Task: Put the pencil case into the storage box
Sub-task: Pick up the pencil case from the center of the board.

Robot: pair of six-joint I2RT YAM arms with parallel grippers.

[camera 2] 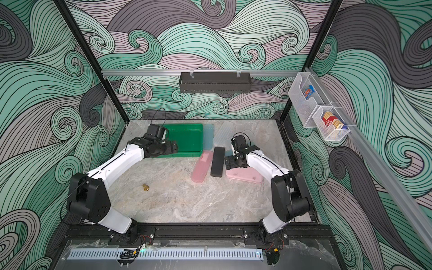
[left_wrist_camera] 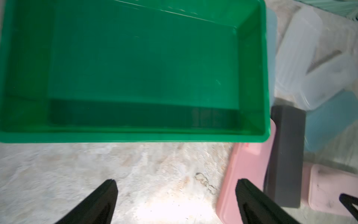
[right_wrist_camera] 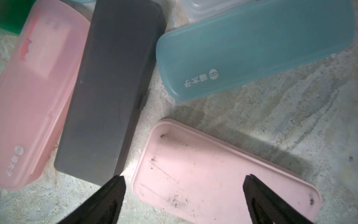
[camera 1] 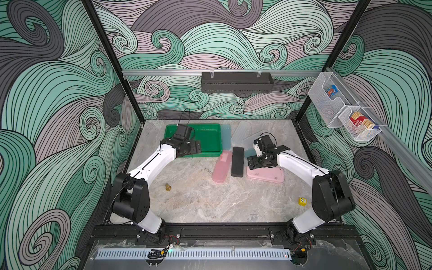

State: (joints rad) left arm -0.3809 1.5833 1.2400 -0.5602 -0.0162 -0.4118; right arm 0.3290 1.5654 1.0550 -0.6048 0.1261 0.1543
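at the left of the marble table (camera 1: 210, 205) a small brass knob (camera 1: 167, 187) stands alone. behind it lies the green storage box (camera 1: 210, 138). the left gripper (left_wrist_camera: 176, 184) hangs at the box's near edge, jaws wide apart, gripping nothing. all the pencil cases lie outside the box, on the table.

a pale blue pencil case (camera 1: 226, 139) runs along the box's right rim. next come a translucent pink pencil case (camera 1: 221, 167) and a black pencil case (camera 1: 237, 161), side by side and touching. on the back rail above hangs a black perforated trough (camera 1: 236, 83); its inside cannot be seen. further right lie clear pencil cases (camera 1: 242, 134), a teal pencil case (right_wrist_camera: 251, 48) and a flat pale pink pencil case (camera 1: 271, 177). the right gripper (right_wrist_camera: 185, 178) hovers over that last one, jaws spread wide, holding nothing.

a yellow dotted cube (camera 1: 302, 201) shows in a top view beside the right arm. on the right wall, the farther mesh bin (camera 1: 320, 102) holds a blue and orange packet, and the nearer mesh bin (camera 1: 364, 134) holds red and tan boxes.

the left wrist view shows the box's green floor, which the arm partly covers in both top views. only the right wrist view shows white printed characters on the teal and translucent pink cases, and dark smudges on the pale pink one.
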